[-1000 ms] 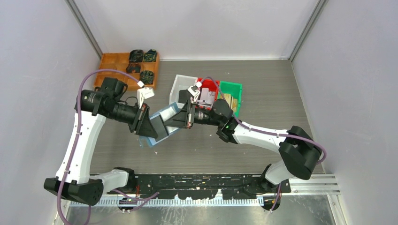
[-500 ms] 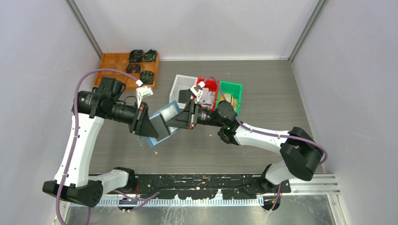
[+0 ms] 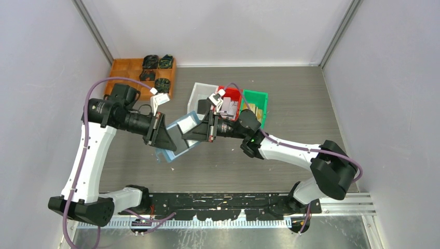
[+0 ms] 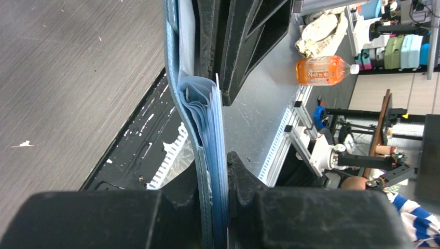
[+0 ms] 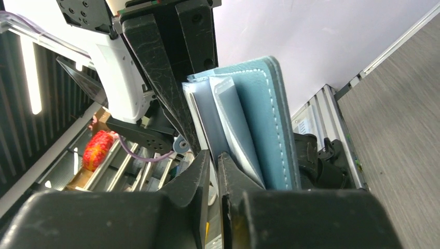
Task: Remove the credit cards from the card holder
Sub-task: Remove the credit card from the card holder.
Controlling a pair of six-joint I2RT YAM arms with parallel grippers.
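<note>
Jaws of the left gripper [image 4: 214, 174] are pressed tight on the blue card holder [image 4: 203, 111] and pinch one end of it. Jaws of the right gripper [image 5: 212, 158] are nearly together, with only a thin gap. They sit right at the edge of the thin pale leaves [image 5: 228, 114] inside the holder. I cannot tell if they pinch a leaf.

The holder is up in the air between the two arms, over the grey striped tabletop [image 3: 301, 104]. Just behind it, a white bin [image 3: 198, 96], a red bin [image 3: 232, 93] and a green bin [image 3: 258, 97] stand side by side. A brown tray [image 3: 124, 67] with dark things in it sits in the far left corner. Plain pale walls [image 3: 218, 26] stand on three sides. A black rail [image 3: 228, 199] runs along the near edge.
</note>
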